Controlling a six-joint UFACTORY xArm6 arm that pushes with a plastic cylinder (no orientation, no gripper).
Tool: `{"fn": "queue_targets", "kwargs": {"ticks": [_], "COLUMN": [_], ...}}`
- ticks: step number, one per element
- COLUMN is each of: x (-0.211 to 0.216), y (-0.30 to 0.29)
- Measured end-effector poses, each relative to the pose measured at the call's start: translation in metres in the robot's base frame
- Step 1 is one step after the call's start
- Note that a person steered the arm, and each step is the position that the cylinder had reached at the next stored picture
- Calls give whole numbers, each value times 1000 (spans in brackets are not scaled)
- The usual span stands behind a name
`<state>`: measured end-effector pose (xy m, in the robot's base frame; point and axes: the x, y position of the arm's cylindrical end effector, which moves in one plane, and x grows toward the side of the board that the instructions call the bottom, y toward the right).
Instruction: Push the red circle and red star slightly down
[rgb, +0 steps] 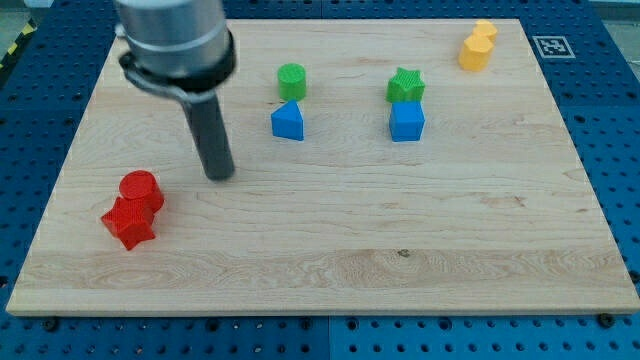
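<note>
The red circle (141, 188) sits near the board's left edge, touching the red star (128, 222) just below and left of it. My tip (220, 175) rests on the board to the right of the red circle and slightly above it, apart from both red blocks by a clear gap. The dark rod rises from the tip to the grey arm body at the view's top left.
A green cylinder (292, 80) stands above a blue triangle-like block (288, 121) at top centre. A green star (406, 86) stands above a blue cube (407, 121). Two yellow blocks (477, 45) sit at the top right corner. The wooden board (400, 250) lies on a blue perforated table.
</note>
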<state>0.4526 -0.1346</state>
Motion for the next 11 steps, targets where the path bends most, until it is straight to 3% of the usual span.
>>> {"fn": "queue_targets", "kwargs": {"ticks": [1,4,7,11], "x": [-15,17,5,51], "y": [-30,-79,-79,-73]}}
